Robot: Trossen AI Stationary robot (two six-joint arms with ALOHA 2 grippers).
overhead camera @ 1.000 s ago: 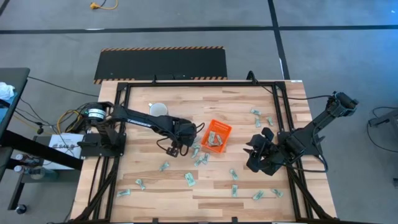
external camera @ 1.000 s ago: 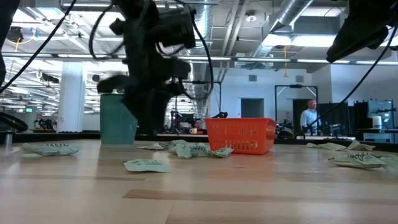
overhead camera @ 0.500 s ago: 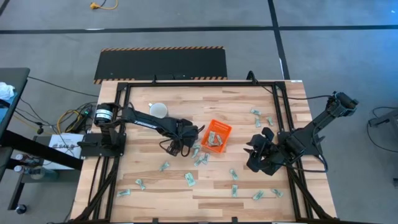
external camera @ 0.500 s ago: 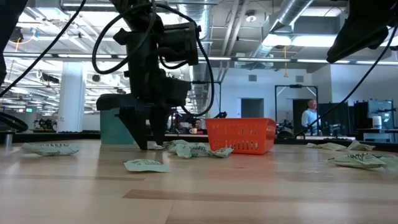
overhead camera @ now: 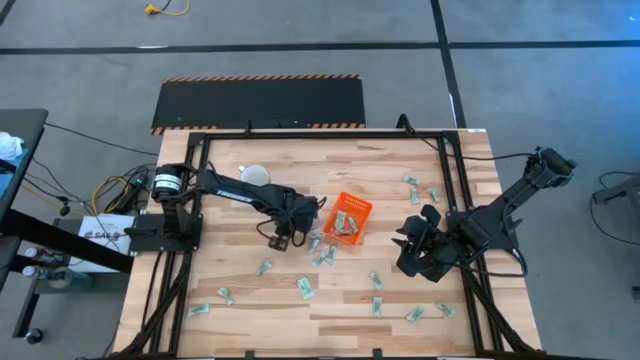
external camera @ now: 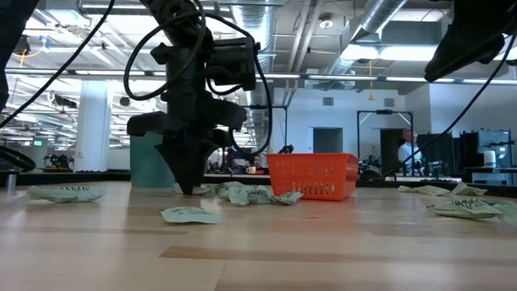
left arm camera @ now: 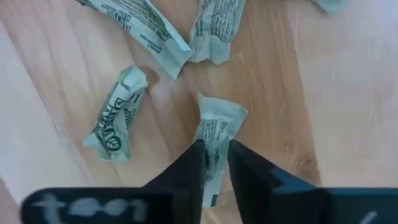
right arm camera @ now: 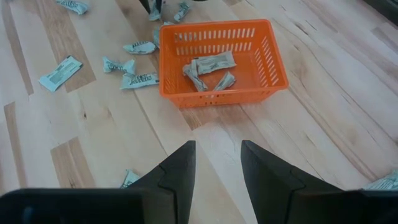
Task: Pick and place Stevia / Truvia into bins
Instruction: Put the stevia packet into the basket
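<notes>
One pale green sachet [left arm camera: 217,140] lies between the fingers [left arm camera: 186,174] of the left gripper [left arm camera: 214,163], which are still closing and do not yet pinch it; the packet rests flat on the wooden table [overhead camera: 270,310] with its far end poking out past the fingertips. Two more crumpled sachets lie just beside it, and a longer one [left arm camera: 138,23] sits a little farther off. Seen from above, the left gripper [overhead camera: 283,237] is down at the table just left of the orange bin [overhead camera: 347,219], among a small cluster of packets between the two. Three or so sachets [right arm camera: 208,67] already lie inside the bin [right arm camera: 214,96], which sits near the middle of the table. Other sachets are scattered across the near half of the table and toward the far right corner. A pale mug [overhead camera: 255,176] stands behind the left arm. The right gripper [right arm camera: 216,163] hangs above the table's right side, well apart from the bin, its fingers parted and holding nothing.
</notes>
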